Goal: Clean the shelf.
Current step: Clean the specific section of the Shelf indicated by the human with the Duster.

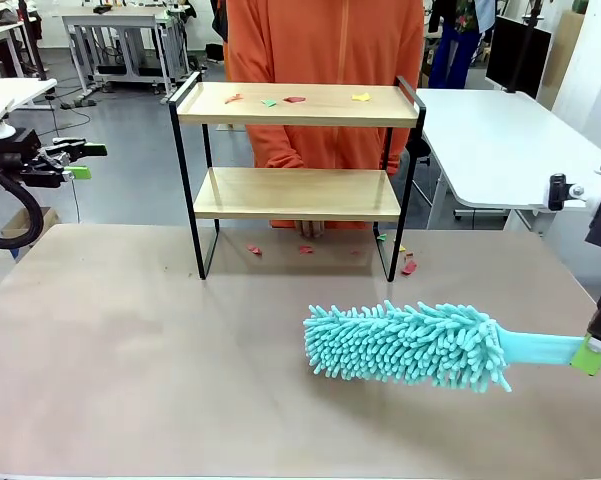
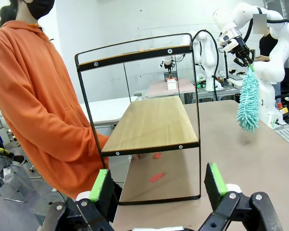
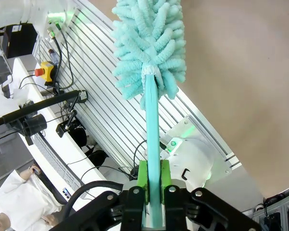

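Our right gripper (image 3: 152,175) is clamped tight on the flat turquoise handle of a duster (image 1: 405,345), with a green pad on each side of it. The duster's fluffy head hangs just above the table (image 1: 130,340), over the right near part, pointing toward the middle. Our left gripper (image 2: 157,185) is spread wide, raised beyond the table's far left corner and facing the left end of the shelf (image 1: 320,110). The shelf stands at the middle of the far edge. On its top board lie four paper scraps (image 1: 268,101): red, green, red and yellow. More scraps (image 1: 254,249) lie on the table between and beside its legs. A strip of bare tabletop runs between the duster and the front legs. A person (image 1: 325,40) in orange stands just behind the shelf.
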